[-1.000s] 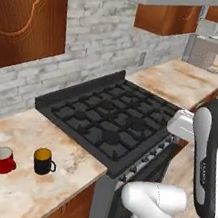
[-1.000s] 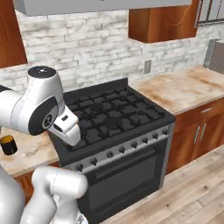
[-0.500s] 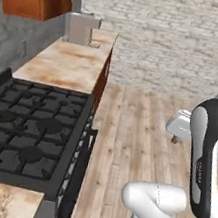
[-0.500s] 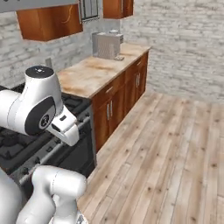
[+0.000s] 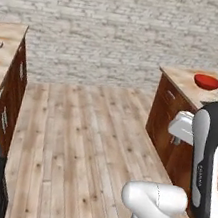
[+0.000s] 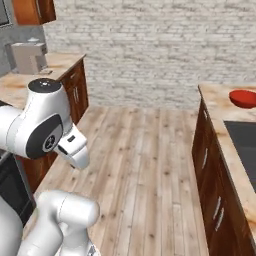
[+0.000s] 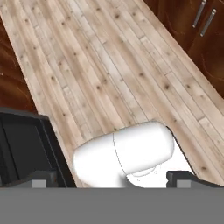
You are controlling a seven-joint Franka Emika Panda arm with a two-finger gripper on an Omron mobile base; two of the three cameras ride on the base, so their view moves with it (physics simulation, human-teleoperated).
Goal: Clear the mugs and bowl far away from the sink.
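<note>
- In the hand view, the claw (image 7: 111, 178) points down at the floor. Its two dark finger tips sit far apart at the bottom of the picture, so it is spread wide, and it holds nothing.
- Below the claw lies a wooden plank floor (image 7: 109, 65) of pale brown boards, which run slantwise across the hand view.
- To one side of the hand view stands a black stove (image 7: 26, 148) front, and at the far corner a dark brown cabinet (image 7: 197, 30) with two slim metal handles.
- In the left base view, the white arm (image 5: 206, 158) with its dark joints rises at the lower right. It stands beside a dark wood cabinet topped by a light stone counter (image 5: 187, 81).
- The glossy red bowl (image 5: 207, 81) sits on that counter, well beyond the arm and apart from the claw.
- In the right base view, the same bowl shows at the far right edge, lying on the counter just past the dark grey sink (image 6: 245, 142), which is set into the counter top.
- On the other side of the room, a second run of wood cabinets carries a counter with a boxy grey appliance (image 6: 27, 57) on it.
- A pale brick wall (image 6: 150, 50) closes off the back of the room, between the two counters.
</note>
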